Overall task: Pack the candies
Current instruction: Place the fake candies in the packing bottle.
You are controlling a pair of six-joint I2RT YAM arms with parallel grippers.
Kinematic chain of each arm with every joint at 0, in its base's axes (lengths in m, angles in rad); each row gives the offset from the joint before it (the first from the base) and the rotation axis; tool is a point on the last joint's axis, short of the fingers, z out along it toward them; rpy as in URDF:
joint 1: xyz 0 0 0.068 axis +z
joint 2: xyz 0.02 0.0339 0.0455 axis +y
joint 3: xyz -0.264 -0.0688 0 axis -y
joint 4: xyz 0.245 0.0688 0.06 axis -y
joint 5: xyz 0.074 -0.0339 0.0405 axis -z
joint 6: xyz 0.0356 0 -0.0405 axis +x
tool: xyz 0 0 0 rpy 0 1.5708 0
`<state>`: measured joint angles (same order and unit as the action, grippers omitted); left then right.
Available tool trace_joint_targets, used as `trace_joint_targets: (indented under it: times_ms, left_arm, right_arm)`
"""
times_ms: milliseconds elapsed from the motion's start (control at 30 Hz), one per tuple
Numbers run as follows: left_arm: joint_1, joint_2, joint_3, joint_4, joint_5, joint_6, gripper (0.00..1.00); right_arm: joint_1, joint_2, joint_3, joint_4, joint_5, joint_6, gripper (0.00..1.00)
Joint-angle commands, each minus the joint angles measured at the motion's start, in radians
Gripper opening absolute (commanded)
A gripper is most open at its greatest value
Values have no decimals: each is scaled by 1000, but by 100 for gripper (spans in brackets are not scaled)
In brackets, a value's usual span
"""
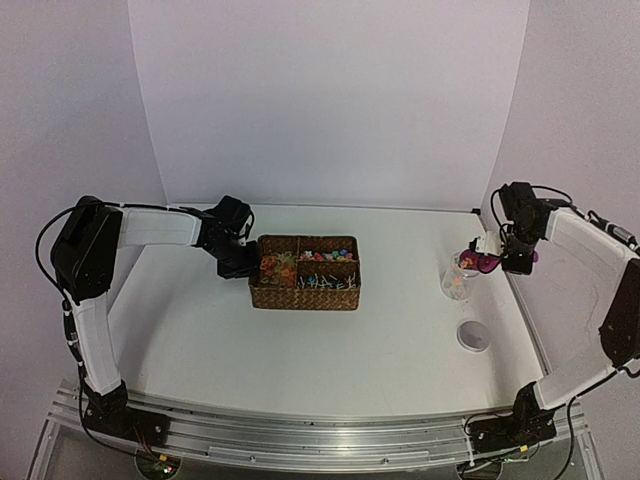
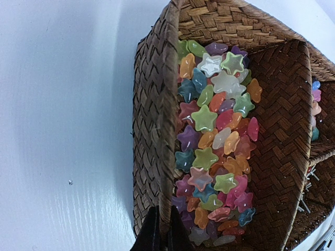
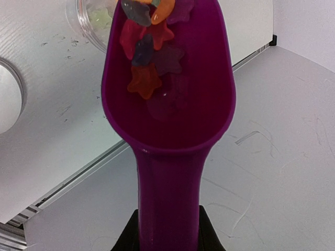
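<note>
The white table is carrying everything. Toward its left-middle a brown woven basket is sitting, split into sections. The left hand is pinching the basket's left wall shut, one dark finger on each side of the weave.

From overhead the basket is showing only specks of colour. The left wrist view is showing the section nearest that wall heaped with the candies. They are little glossy, half-clear stars in green, orange, pink, purple, teal and milky white. The neighbouring sections are holding other coloured bits, too small to make out.

At the right edge the right hand is clamping the handle of a magenta scoop. The scoop's front end is hanging at the mouth of a clear cup. The right wrist view is looking into the scoop, where a few red, orange and purple stars are bunching at the front. Overhead, a few coloured pieces are lying in the bottom of the cup. A round white lid is lying flat on the table near the cup, apart from it.
</note>
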<state>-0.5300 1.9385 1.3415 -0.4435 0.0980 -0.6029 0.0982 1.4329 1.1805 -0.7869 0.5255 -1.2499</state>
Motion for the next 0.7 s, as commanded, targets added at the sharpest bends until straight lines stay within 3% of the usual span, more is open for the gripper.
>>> trace_joint_targets:
  times_ms: [0,433,667]
  left_arm:
    - [28,50,-7,-73,-37,-18,0]
    - [31,55,-1,-83,-37,-20,0]
    - [33,56,1,-81,-37,-18,0]
  right_arm:
    - [19,10,36,6,53,-47,0]
    - [94,44,26,3,90,-76,0]
    - [118,31,50,-60,21,-58,0]
